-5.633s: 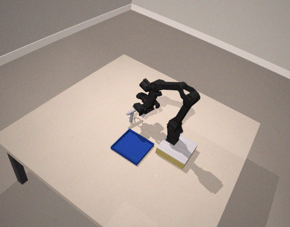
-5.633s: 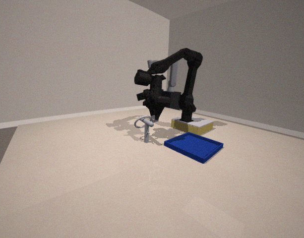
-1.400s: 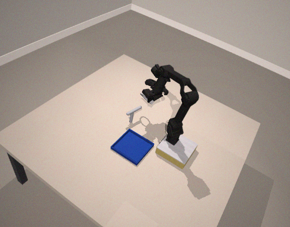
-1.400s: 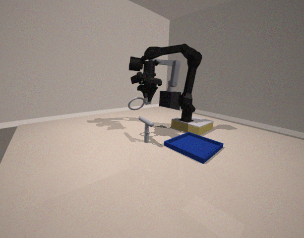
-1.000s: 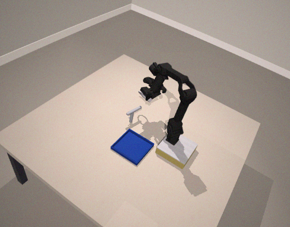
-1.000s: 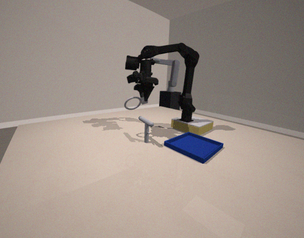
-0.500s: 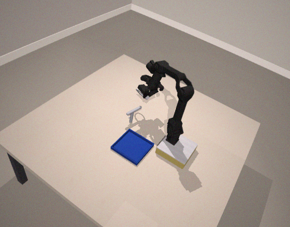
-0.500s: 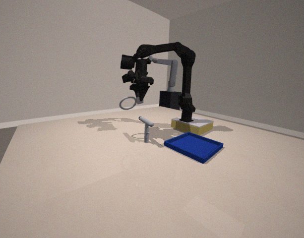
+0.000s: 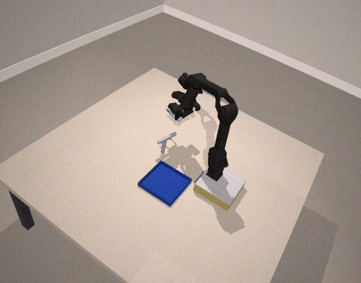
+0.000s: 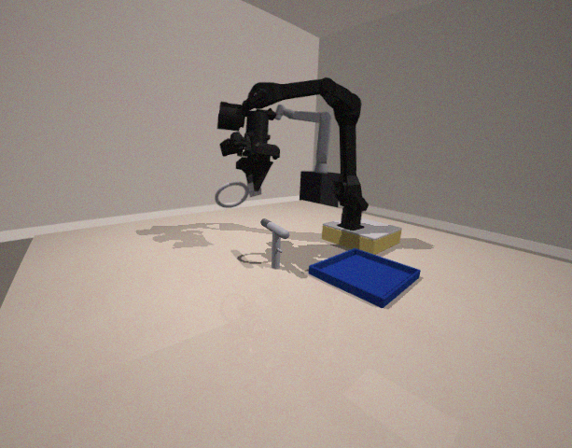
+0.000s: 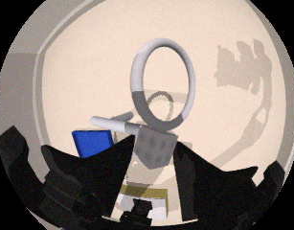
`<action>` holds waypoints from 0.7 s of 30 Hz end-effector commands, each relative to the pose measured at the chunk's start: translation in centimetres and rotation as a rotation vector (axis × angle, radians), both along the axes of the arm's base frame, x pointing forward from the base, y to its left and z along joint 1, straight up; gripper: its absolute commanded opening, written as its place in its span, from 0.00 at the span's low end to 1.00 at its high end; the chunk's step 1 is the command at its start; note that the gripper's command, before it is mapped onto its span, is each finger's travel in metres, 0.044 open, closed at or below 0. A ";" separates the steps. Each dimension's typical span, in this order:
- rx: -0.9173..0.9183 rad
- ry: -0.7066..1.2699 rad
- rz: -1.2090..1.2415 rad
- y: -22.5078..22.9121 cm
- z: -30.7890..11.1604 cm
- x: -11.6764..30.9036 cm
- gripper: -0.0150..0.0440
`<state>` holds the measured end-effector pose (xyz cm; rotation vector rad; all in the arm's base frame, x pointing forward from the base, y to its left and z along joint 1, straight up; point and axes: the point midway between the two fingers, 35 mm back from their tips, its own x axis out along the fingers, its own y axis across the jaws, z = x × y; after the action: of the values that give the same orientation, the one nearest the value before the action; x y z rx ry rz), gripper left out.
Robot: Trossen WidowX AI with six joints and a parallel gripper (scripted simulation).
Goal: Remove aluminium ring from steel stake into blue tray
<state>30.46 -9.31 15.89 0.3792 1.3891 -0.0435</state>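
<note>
Gripping: our gripper [image 9: 177, 117] [image 10: 255, 186] [image 11: 154, 142] has its jaws partway apart, clamped on the tab [image 10: 255, 192] [image 11: 156, 149] of the metal ring.
Ring: we see the ring [image 9: 169, 111] [image 10: 216, 195] [image 11: 136, 77] off the stake, tilted and aloft, outside the tray.
Stake: we find the stake [image 9: 164, 147] [image 10: 275, 253] [image 11: 105, 123] upright on the table [image 9: 98, 152] [image 10: 179, 299] [image 11: 89, 62], below the ring's height.
Tray: we see the blue tray [image 9: 165, 183] [image 10: 365, 274] [image 11: 94, 142] near the stake, holding nothing.
</note>
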 end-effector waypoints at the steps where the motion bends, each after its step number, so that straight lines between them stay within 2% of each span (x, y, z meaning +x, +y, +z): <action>1: -0.001 -0.008 -0.001 0.0 0.2 0.8 0.25; 13: -0.001 -0.009 -0.001 -0.3 0.0 2.6 0.25; 21: -0.030 -0.043 0.066 0.2 0.2 2.3 0.25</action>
<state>32.93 -9.44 15.86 0.3549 1.3723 -0.0258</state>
